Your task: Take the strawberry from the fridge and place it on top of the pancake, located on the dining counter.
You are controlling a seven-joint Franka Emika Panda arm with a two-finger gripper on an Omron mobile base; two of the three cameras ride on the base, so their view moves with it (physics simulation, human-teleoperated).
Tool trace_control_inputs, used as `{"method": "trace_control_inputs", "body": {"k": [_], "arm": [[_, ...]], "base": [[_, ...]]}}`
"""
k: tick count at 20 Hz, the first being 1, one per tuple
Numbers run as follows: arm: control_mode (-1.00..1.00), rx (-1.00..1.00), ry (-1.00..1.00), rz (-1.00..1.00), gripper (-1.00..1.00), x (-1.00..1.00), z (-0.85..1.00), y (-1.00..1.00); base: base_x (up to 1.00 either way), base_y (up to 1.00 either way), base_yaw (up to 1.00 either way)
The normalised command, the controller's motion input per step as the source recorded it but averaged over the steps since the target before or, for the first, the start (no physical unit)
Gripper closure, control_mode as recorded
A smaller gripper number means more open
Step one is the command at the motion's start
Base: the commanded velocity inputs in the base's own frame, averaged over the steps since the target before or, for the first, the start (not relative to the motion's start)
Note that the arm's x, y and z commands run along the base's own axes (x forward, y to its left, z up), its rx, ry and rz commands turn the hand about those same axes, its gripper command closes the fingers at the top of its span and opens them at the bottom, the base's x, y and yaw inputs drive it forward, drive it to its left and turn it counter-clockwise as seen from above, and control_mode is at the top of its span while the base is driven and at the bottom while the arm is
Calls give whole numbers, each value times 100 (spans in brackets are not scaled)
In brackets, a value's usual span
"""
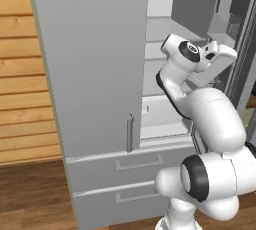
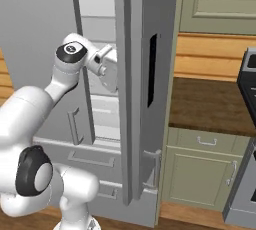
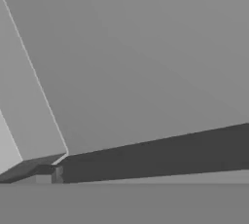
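My end effector, jaws spread and empty, reaches into the tall light grey fridge with white shelves ahead; no strawberry spotted yet, so next I push its right door further open.

- Both base views looked forward and down from behind the arm, sharing the fridge.
- Hand view sat close against grey fridge panels.

The white arm rises from its base, elbow bent, wrist reaching forward and up. Its gripper heads the reach, jaws hidden, apparently spread wide.
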Motion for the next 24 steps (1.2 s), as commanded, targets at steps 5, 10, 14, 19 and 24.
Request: {"method": "trace_control_inputs", "body": {"k": [5,10,14,19,24], "arm": [[-100,0,1,-9,-100,0,-2,-86],[-100,1,0,0,-100,0,-6,-57],[-100,4,-3,0,-100,-37,0,3],[-100,1,0,0,-100,-69,0,90],[-100,7,0,5,-100,-31,-3,100]], "base": [[0,0,0],[0,0,0],[0,0,0],[0,0,0],[0,0,0]]}}
